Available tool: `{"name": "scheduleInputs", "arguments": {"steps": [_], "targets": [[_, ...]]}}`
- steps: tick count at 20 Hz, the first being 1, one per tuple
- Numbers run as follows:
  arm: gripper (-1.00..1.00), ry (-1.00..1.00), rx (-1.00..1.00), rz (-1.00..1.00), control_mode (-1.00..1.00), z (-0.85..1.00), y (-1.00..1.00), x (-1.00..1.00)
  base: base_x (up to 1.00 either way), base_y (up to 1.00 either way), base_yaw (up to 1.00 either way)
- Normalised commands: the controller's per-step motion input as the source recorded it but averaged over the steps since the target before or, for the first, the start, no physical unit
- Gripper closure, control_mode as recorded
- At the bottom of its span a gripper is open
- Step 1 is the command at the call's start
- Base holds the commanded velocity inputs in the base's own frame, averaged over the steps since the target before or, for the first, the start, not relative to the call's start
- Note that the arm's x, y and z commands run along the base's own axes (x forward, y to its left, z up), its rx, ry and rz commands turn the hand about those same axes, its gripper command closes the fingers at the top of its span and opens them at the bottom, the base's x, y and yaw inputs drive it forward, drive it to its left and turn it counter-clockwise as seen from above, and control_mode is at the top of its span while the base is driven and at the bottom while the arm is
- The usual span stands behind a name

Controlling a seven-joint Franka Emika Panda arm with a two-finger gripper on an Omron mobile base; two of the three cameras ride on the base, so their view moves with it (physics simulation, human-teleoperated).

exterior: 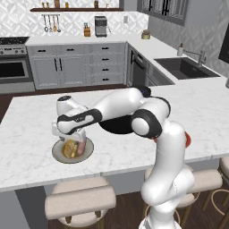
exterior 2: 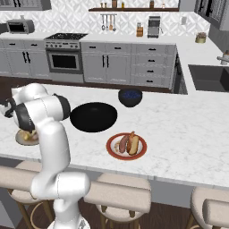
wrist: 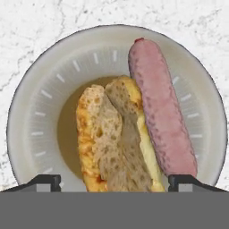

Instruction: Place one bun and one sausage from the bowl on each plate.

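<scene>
The fingers (wrist: 114,181) hung spread wide apart directly over the grey-rimmed plate (wrist: 40,112), gripping nothing. On that plate lay a split bun (wrist: 117,143) and a pink sausage (wrist: 162,112), side by side and touching along their length. In the left base view the grey-rimmed plate (exterior: 58,154) sat near the front edge of the white marble counter (exterior: 27,129), toward its left end, with the hand right above it.

The wide black bowl (exterior 2: 94,116) stood near the middle of the counter (exterior 2: 188,134), and the red-orange-rimmed plate (exterior 2: 112,151) lay just in front of it, close to the front edge, with another bun (exterior 2: 133,143) and another sausage (exterior 2: 124,143) side by side on it. A smaller dark-blue bowl (exterior 2: 130,97) stood behind the black bowl, toward the counter's far edge.
</scene>
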Motion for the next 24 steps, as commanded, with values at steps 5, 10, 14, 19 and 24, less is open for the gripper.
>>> {"name": "scheduleInputs", "arguments": {"steps": [5, 10, 14, 19, 24], "targets": [[-1.00, -0.03, 0.00, 0.01, -1.00, 0.34, -0.57, -0.43, 0.00, 0.00, 0.00], [-1.00, -0.05, 0.00, 0.01, -1.00, 0.39, -1.00, -0.54, 0.00, 0.00, 0.00], [-1.00, -0.04, 0.00, 0.00, -1.00, 0.38, -1.00, -0.69, 0.00, 0.00, 0.00], [-1.00, -0.01, 0.00, 0.00, -1.00, 0.40, -0.97, -0.85, 0.00, 0.00, 0.00], [-1.00, 0.00, 0.00, 0.00, -1.00, 0.56, -0.84, -0.71, 0.00, 0.00, 0.00]]}}
